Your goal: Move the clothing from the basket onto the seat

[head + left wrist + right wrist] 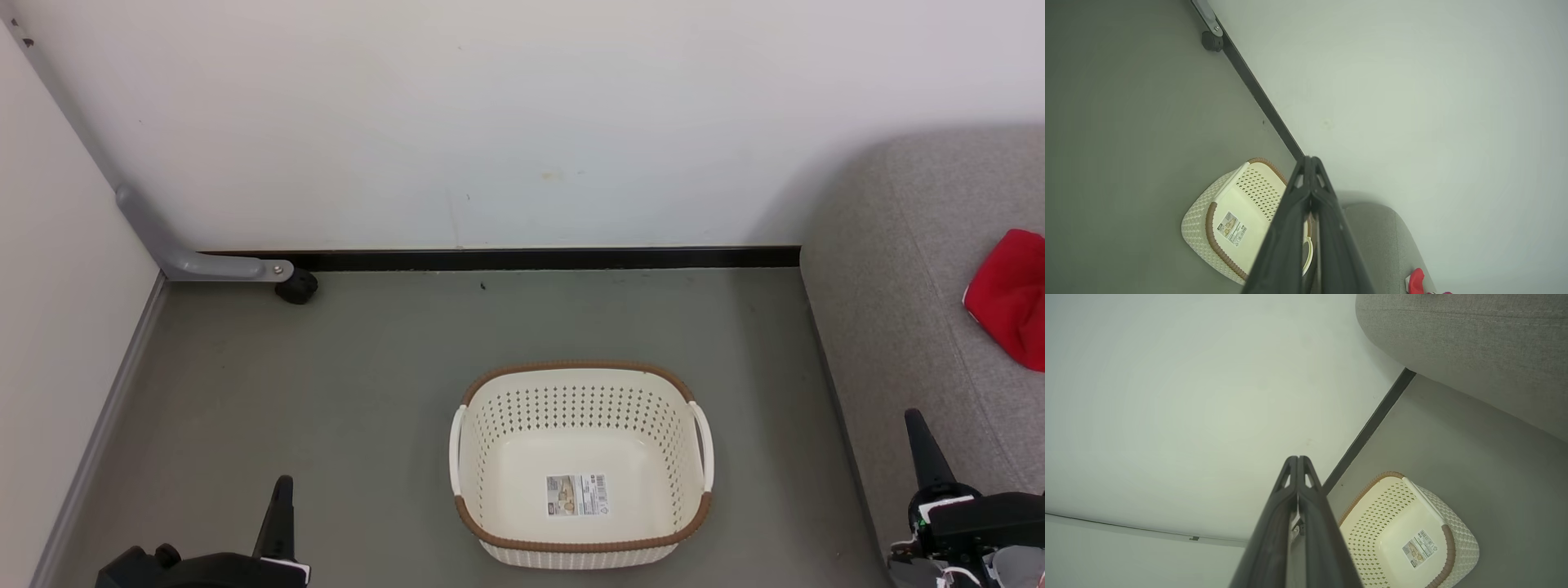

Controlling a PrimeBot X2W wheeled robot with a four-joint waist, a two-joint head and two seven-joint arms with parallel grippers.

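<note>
The cream-white basket (473,425) with a brown rim stands on the grey floor in the head view, holding nothing but a paper label (578,495). The red clothing (1011,296) lies on the grey seat (898,269) at the right edge. My left gripper (282,490) is shut at the lower left, apart from the basket. My right gripper (916,425) is shut at the lower right, over the seat's front edge. The left wrist view shows the left gripper (1309,160), the basket (1200,216), the seat (1376,228) and a bit of the clothing (1416,281). The right wrist view shows the right gripper (1297,459), the basket (1461,535) and the seat (1474,347).
A white wall (522,122) with a black baseboard (539,259) runs behind the basket. A grey metal leg with a black caster (297,287) stands at the back left beside a pale side panel (57,327). Grey floor (326,392) lies around the basket.
</note>
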